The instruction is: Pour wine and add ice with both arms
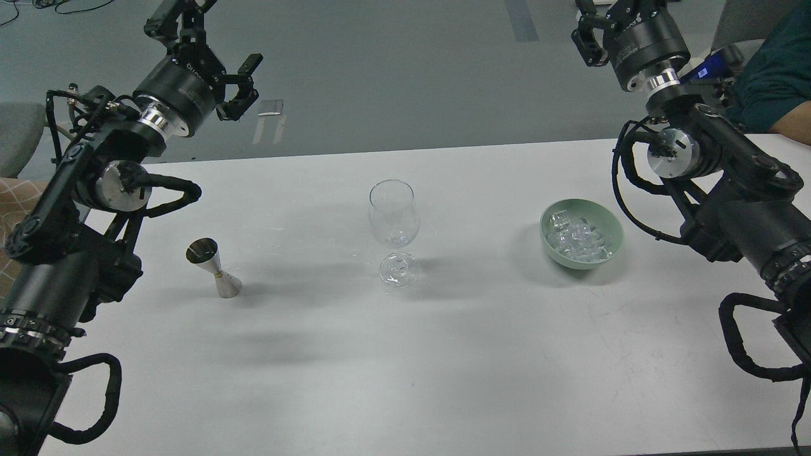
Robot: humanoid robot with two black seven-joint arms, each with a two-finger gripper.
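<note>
white lettering on the left gripper [209,38] is unreadable; its fingers are spread, empty. the right gripper [592,25] is cropped, state unclear. ice [580,240] fills the green bowl [609,218] well below it; upright wine glass [393,221] between.

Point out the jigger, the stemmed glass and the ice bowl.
jigger [213,268], head view, on its narrow waist.
stemmed glass [393,218], head view, on the side of its clear bowl.
ice bowl [613,223], head view, on its green right-hand rim.

The right gripper [589,28] is cut off by the top edge, so its fingers cannot be read. Any wine in the jigger [213,267] (dark inside) cannot be made out
</note>
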